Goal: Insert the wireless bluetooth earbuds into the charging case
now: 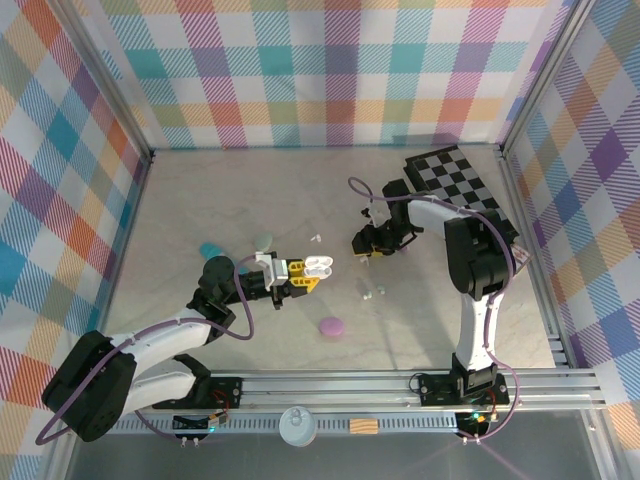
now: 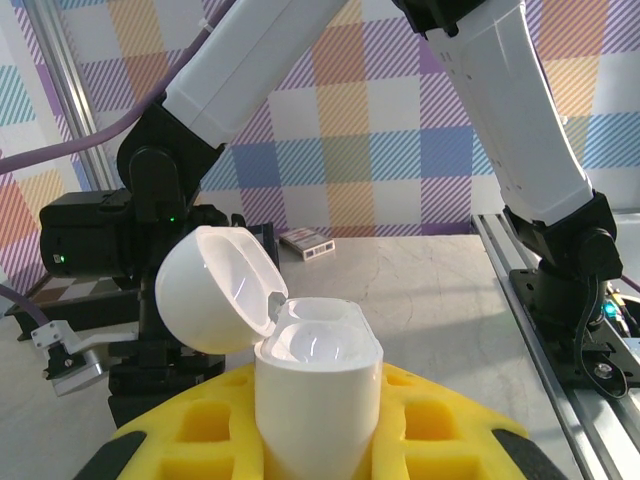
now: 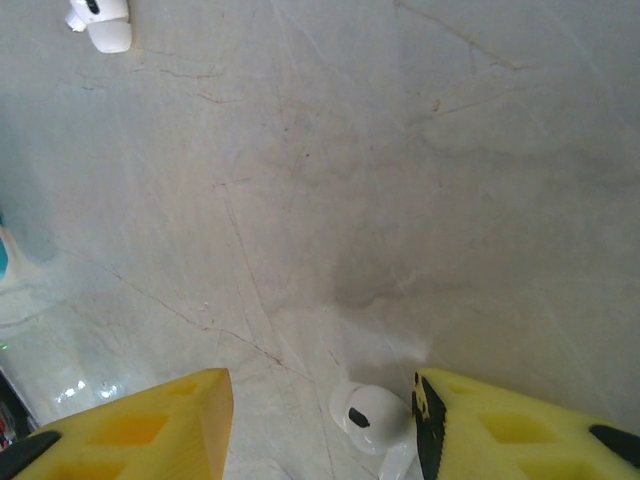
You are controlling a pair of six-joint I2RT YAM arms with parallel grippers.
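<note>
Holding the charging case by its body, lid open, the left jaws present it for loading. Right jaws, partly open, straddle a white earbud on the worktop, apparently touching one side.

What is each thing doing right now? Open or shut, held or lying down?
white charging case: lid open, held by the left gripper.
left gripper: shut on the white charging case.
right gripper: open, straddling a white earbud.
white earbud: lying on the table, against one finger.
other white earbud: lying loose on the table.
purple case: shut, lying on the table.
</note>
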